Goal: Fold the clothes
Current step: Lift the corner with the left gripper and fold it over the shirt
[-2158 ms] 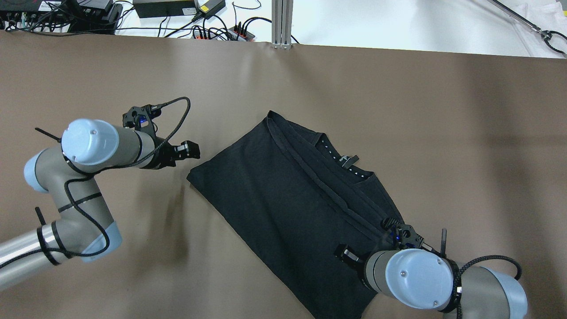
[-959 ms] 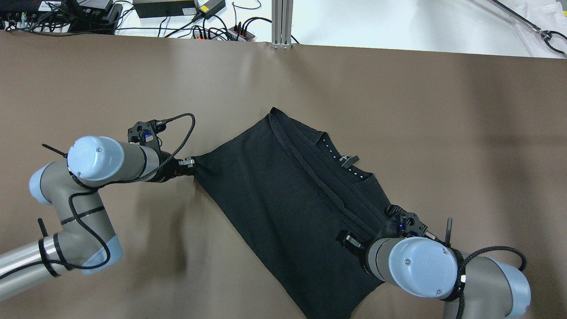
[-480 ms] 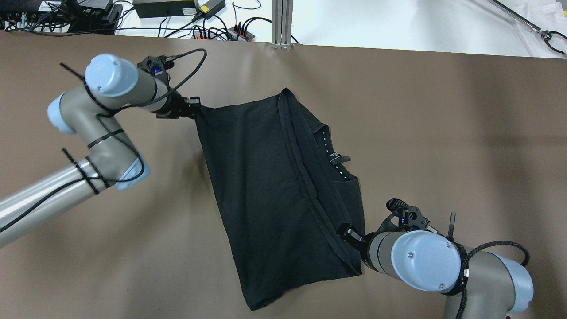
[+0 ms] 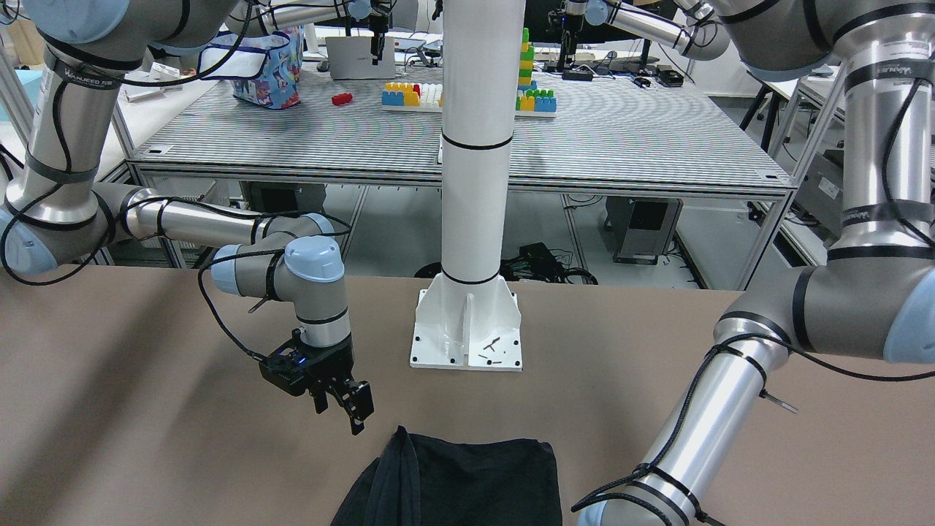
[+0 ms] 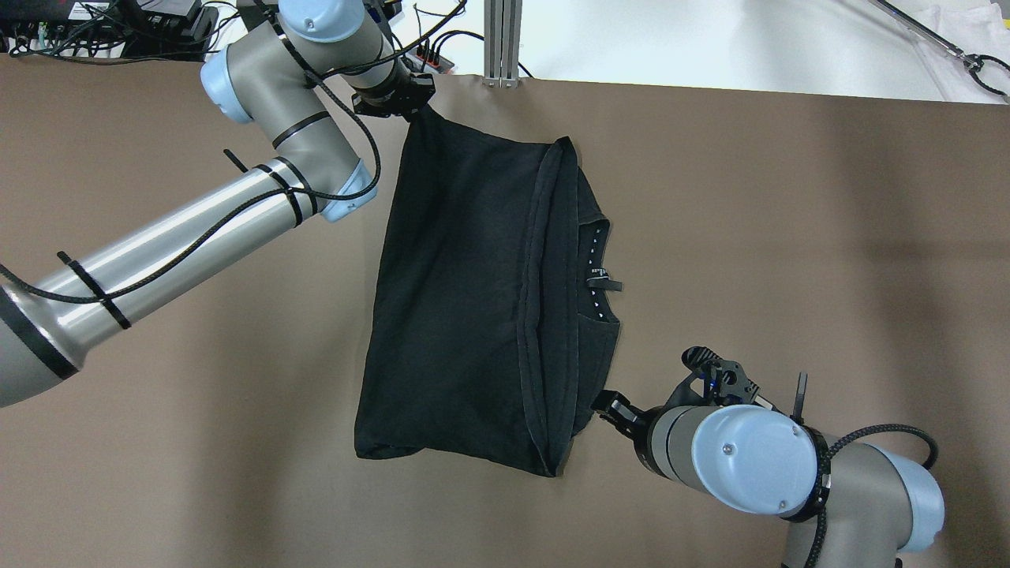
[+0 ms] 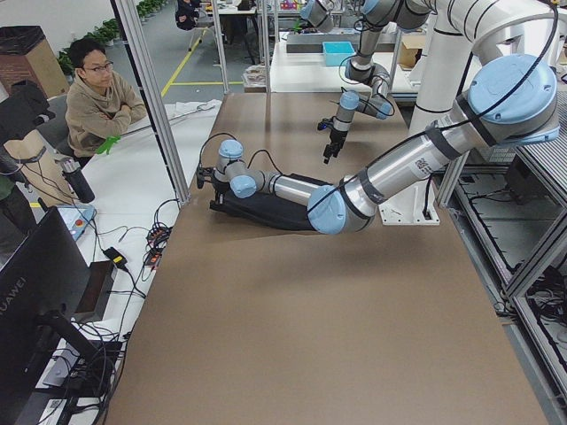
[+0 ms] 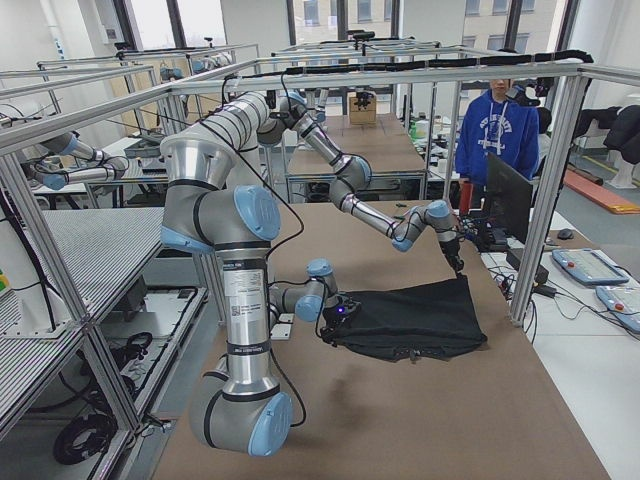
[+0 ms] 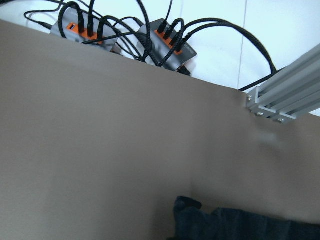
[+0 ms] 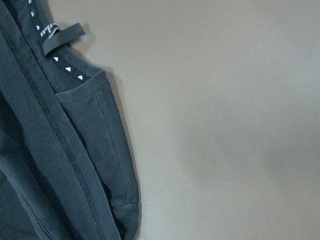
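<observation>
The black garment lies mid-table, folded lengthwise, with its collar label facing up. My left gripper is shut on its far corner and holds it pulled taut at the table's far edge. The cloth also shows in the left wrist view. My right gripper sits just beside the garment's near right corner. In the front view it looks open and apart from the cloth. The right wrist view shows the collar and a seamed fold of the cloth beside bare table.
A white pillar stands on its base plate at the table's near edge. An aluminium post and power strips sit just past the far edge, by my left gripper. A person sits beyond the table.
My left gripper closed on the garment's left corner and carried it to the far edge, swinging the garment round. My right gripper now sits off the cloth, at its near corner.
</observation>
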Robot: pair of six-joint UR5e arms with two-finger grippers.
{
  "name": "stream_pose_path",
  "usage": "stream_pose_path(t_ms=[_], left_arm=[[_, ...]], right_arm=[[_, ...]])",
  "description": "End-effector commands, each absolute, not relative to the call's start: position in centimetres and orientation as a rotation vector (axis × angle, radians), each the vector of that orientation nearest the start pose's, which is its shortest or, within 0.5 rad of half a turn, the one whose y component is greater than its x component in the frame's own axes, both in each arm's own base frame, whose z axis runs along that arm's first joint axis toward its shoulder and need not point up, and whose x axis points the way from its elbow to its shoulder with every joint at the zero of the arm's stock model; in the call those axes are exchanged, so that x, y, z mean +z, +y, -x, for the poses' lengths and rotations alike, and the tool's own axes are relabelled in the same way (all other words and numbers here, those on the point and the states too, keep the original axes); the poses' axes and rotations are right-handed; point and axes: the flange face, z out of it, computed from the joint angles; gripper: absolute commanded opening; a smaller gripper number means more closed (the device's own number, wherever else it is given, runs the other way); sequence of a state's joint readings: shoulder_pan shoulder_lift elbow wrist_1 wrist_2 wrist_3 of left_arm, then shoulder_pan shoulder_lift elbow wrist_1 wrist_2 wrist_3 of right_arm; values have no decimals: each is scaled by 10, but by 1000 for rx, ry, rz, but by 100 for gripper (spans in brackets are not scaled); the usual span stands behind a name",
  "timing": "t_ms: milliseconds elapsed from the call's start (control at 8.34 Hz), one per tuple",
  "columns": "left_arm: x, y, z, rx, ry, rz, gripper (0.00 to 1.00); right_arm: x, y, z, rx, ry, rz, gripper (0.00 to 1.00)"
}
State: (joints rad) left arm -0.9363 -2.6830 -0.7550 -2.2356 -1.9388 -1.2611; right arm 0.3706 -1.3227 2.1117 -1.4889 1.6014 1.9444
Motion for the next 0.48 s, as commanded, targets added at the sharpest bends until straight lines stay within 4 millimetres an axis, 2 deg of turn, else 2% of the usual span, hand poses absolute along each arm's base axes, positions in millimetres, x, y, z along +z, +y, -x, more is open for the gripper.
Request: stream_pose_path(t_ms=[0, 240, 360], left_arm=[[187, -783, -453, -401, 963, -312, 99], [195, -782, -446, -402, 964, -321, 100], [207, -774, -439, -376, 966, -339, 100]], right_arm=[[278, -317, 438, 682, -902, 1, 95], [252, -324, 442, 669, -949, -49, 94], [248, -327, 445, 665, -947, -55, 89]])
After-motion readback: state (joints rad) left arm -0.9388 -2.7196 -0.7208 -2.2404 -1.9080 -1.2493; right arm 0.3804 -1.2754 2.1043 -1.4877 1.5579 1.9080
